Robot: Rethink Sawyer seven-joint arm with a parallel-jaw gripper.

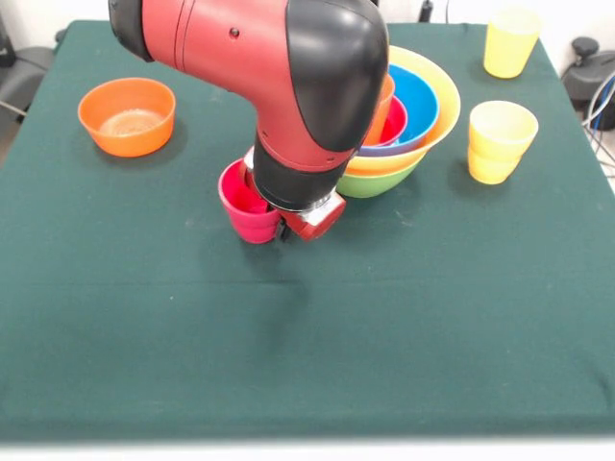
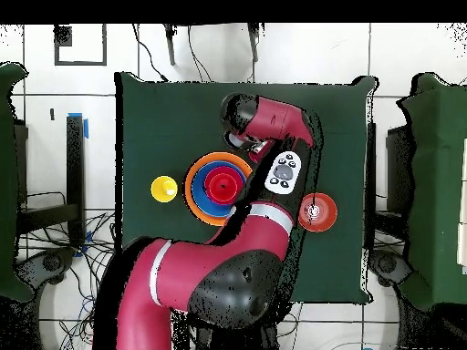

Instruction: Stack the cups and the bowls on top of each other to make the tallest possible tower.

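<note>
The tower (image 1: 399,130) stands right of the arm: a green bowl at the base, a wide yellow bowl, then blue and magenta-pink bowls with an orange cup (image 1: 382,108) inside. From overhead the tower (image 2: 219,187) shows as nested rings. A magenta-pink cup (image 1: 245,205) stands upright on the cloth. My gripper (image 1: 288,229) is low against its right side, mostly hidden by the wrist. In the overhead view the gripper (image 2: 246,141) sits beyond the tower.
An orange bowl (image 1: 127,115) sits alone at the left, also visible as an orange bowl (image 2: 317,211) from above. Two nested yellow cups (image 1: 498,141) and a single yellow cup (image 1: 511,41) stand at the right. The arm's elbow hangs over the tower's left side.
</note>
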